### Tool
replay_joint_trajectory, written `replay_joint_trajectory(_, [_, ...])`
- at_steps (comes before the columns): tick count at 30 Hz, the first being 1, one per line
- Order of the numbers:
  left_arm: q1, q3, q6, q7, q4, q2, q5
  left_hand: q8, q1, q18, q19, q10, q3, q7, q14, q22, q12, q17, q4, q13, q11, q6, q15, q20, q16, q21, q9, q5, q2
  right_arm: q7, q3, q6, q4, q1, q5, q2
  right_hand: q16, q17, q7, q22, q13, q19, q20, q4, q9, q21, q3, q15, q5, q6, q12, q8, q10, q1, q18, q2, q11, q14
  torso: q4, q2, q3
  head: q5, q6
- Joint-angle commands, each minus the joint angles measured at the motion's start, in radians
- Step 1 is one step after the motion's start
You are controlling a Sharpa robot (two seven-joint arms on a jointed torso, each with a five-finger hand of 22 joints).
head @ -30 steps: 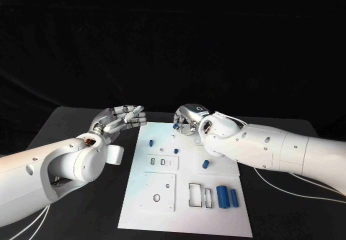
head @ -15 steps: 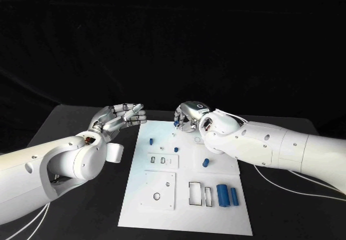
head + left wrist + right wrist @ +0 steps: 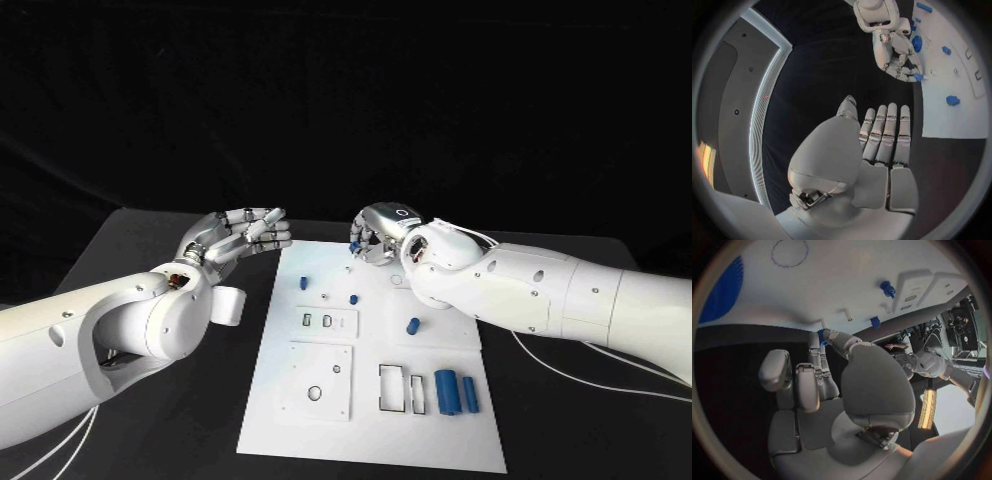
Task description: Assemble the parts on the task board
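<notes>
Right hand [image 3: 384,232] pinches a small blue part [image 3: 352,248] above the board [image 3: 378,440], upper centre; left hand [image 3: 238,236] curled, empty.

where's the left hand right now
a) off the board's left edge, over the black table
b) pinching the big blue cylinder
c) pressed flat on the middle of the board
a: the left hand hangs over black table, beside the task board, fingers together and holding nothing.
</notes>
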Motion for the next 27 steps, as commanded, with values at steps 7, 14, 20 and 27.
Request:
replay_joint_trajectory(7, [0.002, 0.001, 0.005, 0.004, -0.005, 0.001, 0.001, -0.004, -0.002, 0.010, -0.005, 0.008, -0.006, 0.030, 0.006, -0.002, -0.007, -0.001, -0.001, 0.001, 0.001, -0.007, 0.004, -0.002, -0.006, -0.007, -0.002, -0.005, 0.009, -0.015, -0.007, 0.031, 0.013, -0.009, -0.019, -0.008, 0.001, 0.000, -0.001, 0.000, 0.002, -0.006, 0.001, 0.000, 0.084, 0.000, 0.008, -0.002, 0.003, 0.007, -0.006, 0.019, -0.007, 0.003, -0.016, -0.010, 0.003, 0.054, 0.0025, 0.001, -0.0025, 0.002, 0.001])
replay_joint_trajectory(14, [0.002, 0.001, 0.007, 0.004, -0.006, 0.001, 0.001, -0.004, -0.002, 0.010, -0.006, 0.008, -0.007, 0.030, 0.006, -0.003, -0.007, -0.001, -0.001, 0.001, 0.001, -0.007, 0.005, -0.002, -0.006, -0.008, -0.002, -0.005, 0.008, -0.016, -0.007, 0.022, 0.018, -0.010, -0.020, -0.014, 0.001, 0.000, -0.001, 0.000, 0.002, -0.006, 0.001, 0.000, 0.084, 0.000, 0.008, -0.002, 0.003, 0.007, -0.006, 0.019, -0.007, 0.003, -0.016, -0.010, 0.003, 0.054, 0.0026, 0.003, -0.0040, 0.003, 0.003])
replay_joint_trajectory(20, [0.002, 0.001, 0.008, 0.003, -0.007, 0.000, 0.001, -0.004, -0.002, 0.010, -0.006, 0.008, -0.007, 0.030, 0.006, -0.003, -0.007, -0.001, -0.001, 0.001, 0.001, -0.007, 0.005, -0.002, -0.006, -0.008, -0.002, -0.005, 0.008, -0.015, -0.007, 0.019, 0.027, -0.010, -0.020, -0.021, 0.002, 0.000, -0.001, 0.000, 0.002, -0.006, 0.001, 0.000, 0.084, 0.000, 0.008, -0.002, 0.005, 0.007, -0.006, 0.019, -0.007, 0.003, -0.016, -0.010, 0.003, 0.054, 0.0051, 0.003, -0.0049, 0.001, 0.004])
replay_joint_trajectory(27, [0.002, 0.001, 0.009, 0.003, -0.009, 0.000, 0.001, -0.005, -0.001, 0.010, -0.008, 0.008, -0.008, 0.031, 0.006, -0.003, -0.009, -0.001, -0.001, 0.001, 0.001, -0.007, 0.005, -0.002, -0.008, -0.009, -0.002, -0.005, 0.008, -0.015, -0.007, 0.016, 0.041, -0.010, -0.027, -0.027, 0.001, -0.001, -0.001, 0.000, 0.003, -0.006, 0.001, -0.001, 0.085, 0.000, 0.009, -0.002, 0.006, 0.008, -0.006, 0.019, -0.006, 0.002, -0.016, -0.011, 0.003, 0.054, 0.0061, 0.004, -0.0056, 0.002, 0.004])
